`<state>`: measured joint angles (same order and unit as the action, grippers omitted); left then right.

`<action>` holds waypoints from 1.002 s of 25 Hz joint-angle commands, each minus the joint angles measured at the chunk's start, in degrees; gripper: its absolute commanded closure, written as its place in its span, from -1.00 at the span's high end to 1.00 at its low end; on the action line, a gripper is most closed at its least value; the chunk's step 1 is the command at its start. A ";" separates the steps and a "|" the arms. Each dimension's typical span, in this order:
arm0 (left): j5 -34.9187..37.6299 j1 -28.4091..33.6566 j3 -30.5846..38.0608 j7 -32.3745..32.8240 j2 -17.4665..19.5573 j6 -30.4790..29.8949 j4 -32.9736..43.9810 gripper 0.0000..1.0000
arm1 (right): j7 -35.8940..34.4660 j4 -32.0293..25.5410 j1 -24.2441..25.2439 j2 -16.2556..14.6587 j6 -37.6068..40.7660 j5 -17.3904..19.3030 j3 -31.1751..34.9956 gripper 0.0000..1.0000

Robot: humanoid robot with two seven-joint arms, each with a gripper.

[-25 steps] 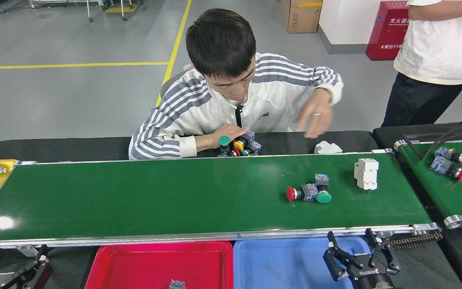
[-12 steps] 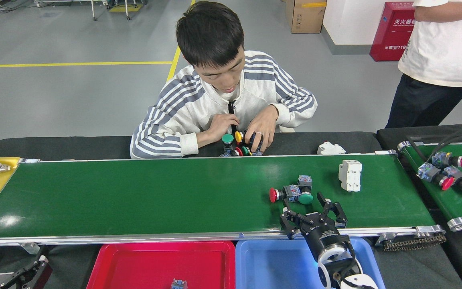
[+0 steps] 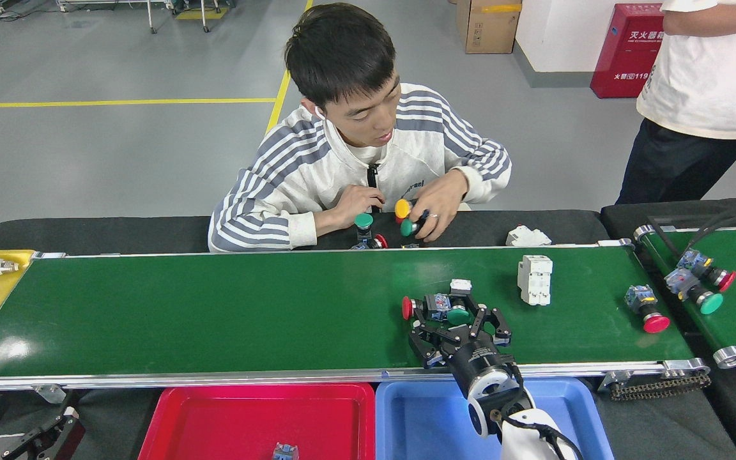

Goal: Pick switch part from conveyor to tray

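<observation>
My right gripper (image 3: pixel 454 332) hangs over the conveyor (image 3: pixel 214 313) with fingers spread wide, touching nothing I can confirm. The switch part (image 3: pixel 441 306) lies on the belt just at its 12 o'clock. The blue tray (image 3: pixel 425 418) sits at 6 o'clock. My left gripper (image 3: pixel 20 434) rests low at 8 o'clock, fingers apart.

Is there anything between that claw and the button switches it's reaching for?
Nothing visible. The right gripper stands open right at the two joined push-button switches on the conveyor; the white breaker sits off to their right.
</observation>
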<state>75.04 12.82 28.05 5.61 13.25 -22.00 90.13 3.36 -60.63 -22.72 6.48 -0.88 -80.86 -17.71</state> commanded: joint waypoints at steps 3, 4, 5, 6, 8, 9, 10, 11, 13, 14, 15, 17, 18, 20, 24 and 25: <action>-0.07 -0.43 0.17 -0.16 0.98 -0.06 0.05 1.00 | 0.06 2.10 -2.60 1.08 -0.09 0.09 -0.92 0.99; -0.07 -0.43 0.17 -0.16 0.98 -0.06 -0.04 1.00 | 0.15 2.62 -2.86 1.26 -0.09 0.18 -1.62 0.98; -0.07 -0.43 0.17 -0.16 0.98 -0.06 -0.22 1.00 | 0.15 3.06 -2.86 1.52 -0.09 0.27 -2.15 0.93; -0.07 -0.51 0.17 -0.16 0.98 -0.06 -0.48 1.00 | 0.24 3.41 -2.95 1.70 -0.09 0.27 -2.41 0.78; -0.07 -0.69 0.17 -0.16 1.07 -0.06 -0.74 1.00 | 0.24 3.50 -3.03 1.79 0.44 0.18 -3.12 0.07; -0.07 -0.69 0.17 -0.16 1.07 -0.06 -0.74 1.00 | 0.33 3.50 -3.12 1.61 0.44 0.18 -4.17 -0.29; -0.07 -0.69 0.17 -0.25 1.07 -0.06 -0.74 1.00 | 0.42 3.50 -3.39 1.44 0.44 0.18 -5.14 -0.50; -0.07 -0.69 0.17 -0.16 1.07 -0.06 -0.74 1.00 | 0.59 3.50 -3.56 1.26 0.53 0.27 -5.58 -0.62; -0.07 -0.78 0.08 -0.16 1.07 -0.06 -0.74 1.00 | 0.59 3.33 -3.56 1.17 0.70 0.35 -5.84 -0.79; -0.07 -0.78 0.08 -0.16 1.07 -0.06 -0.74 1.00 | 0.50 3.33 -3.56 1.17 0.70 0.44 -5.84 -0.82; -0.07 -0.87 0.08 -0.16 1.07 -0.06 -0.66 1.00 | 0.42 3.15 -3.65 1.17 0.70 0.44 -5.84 -0.86; -0.07 -0.95 0.08 -0.25 1.07 -0.06 -0.66 1.00 | 0.24 2.89 -3.56 1.17 0.79 0.53 -5.84 -0.88; -0.07 -0.95 -0.01 -0.25 1.07 -0.06 -0.66 1.00 | 0.15 2.80 -3.56 1.17 0.97 0.53 -5.93 -0.88; -0.07 -0.95 -0.01 -0.16 1.07 -0.06 -0.66 1.00 | 0.06 2.01 -3.39 1.17 1.76 0.53 -5.93 -0.89; -0.07 -0.95 -0.01 -0.16 1.07 -0.06 -0.74 1.00 | -0.02 -6.78 1.01 1.08 3.87 0.44 -6.98 -0.89; -0.07 -0.95 -0.01 -0.16 1.07 -0.06 -0.74 1.00 | -0.02 -10.74 3.12 1.00 5.19 0.44 -8.13 -0.89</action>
<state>75.04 12.35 27.89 5.62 13.49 -22.00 88.93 3.92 -68.01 -19.83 7.65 2.55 -80.48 -25.14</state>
